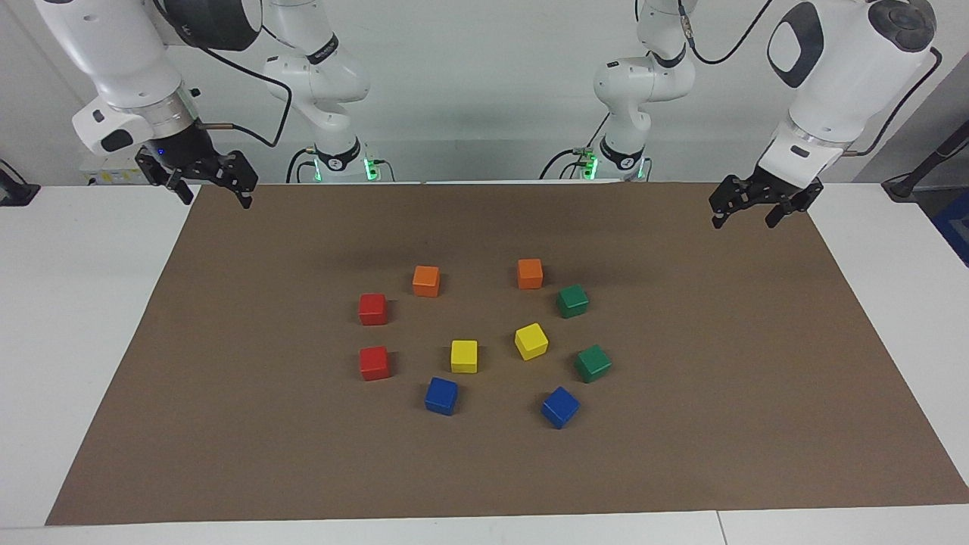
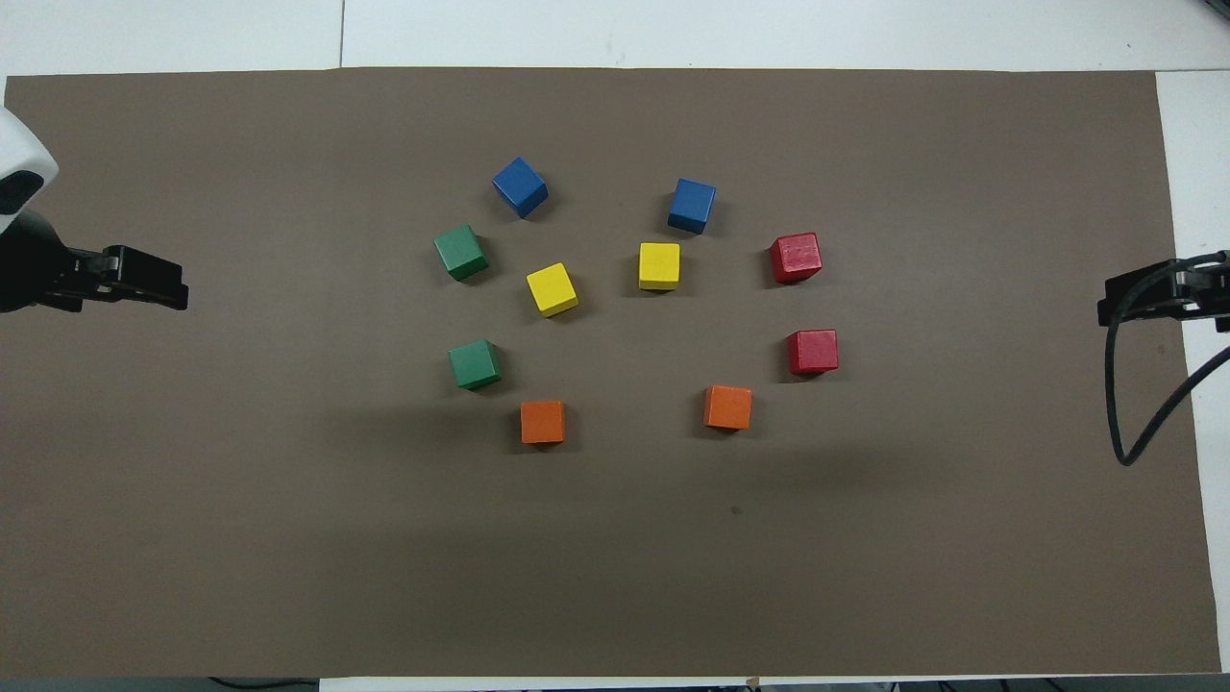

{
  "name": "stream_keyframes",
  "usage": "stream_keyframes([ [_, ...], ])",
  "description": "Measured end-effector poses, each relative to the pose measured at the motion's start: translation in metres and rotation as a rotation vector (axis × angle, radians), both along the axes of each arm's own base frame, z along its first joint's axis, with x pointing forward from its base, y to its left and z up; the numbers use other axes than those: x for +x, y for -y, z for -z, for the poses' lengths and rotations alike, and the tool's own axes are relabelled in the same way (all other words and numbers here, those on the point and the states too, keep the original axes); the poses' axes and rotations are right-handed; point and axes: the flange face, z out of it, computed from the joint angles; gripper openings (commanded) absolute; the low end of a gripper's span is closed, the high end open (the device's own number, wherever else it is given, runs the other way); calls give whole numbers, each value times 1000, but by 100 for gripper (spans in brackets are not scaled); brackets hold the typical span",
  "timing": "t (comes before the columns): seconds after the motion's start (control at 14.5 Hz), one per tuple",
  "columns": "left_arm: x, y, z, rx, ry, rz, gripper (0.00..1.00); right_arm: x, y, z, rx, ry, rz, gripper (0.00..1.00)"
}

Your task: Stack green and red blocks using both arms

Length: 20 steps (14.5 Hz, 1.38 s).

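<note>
Brown mat (image 1: 227,424) carries everything, with both claws hanging spread and empty over its ends. Left gripper (image 1: 761,206) has the two green blocks (image 1: 573,300) (image 1: 593,362) toward mid-mat on its side; right gripper (image 1: 206,182) likewise has the red blocks (image 1: 372,309) (image 1: 374,362). Risk: orange cubes (image 1: 530,273) (image 1: 426,281) and yellow cubes (image 1: 531,341) (image 1: 464,356) sit near the green and red blocks, so a skewed descent might nudge them.

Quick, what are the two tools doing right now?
Left tool: open, holding nothing, raised over the brown mat's edge.
Right tool: open, holding nothing, raised over the mat's other end.
</note>
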Motion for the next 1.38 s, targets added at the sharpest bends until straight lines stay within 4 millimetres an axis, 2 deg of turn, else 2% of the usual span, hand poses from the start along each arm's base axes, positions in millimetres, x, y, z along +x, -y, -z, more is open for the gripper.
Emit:
stream_keyframes([
  [0.76, 0, 0, 0, 0, 2, -3, 100, 0, 1, 0, 0, 0, 1, 100],
  [0.97, 5, 2, 5, -2, 36, -64, 100, 0, -2, 0, 1, 0, -4, 100],
  [1.17, 5, 27, 28, -1, 23, -112, 100, 2, -16, 4, 1, -1, -30, 100],
  [1.38, 8, 84, 61, 0, 4, -143, 100, 14, -46, 22, 1, 5, -44, 100],
])
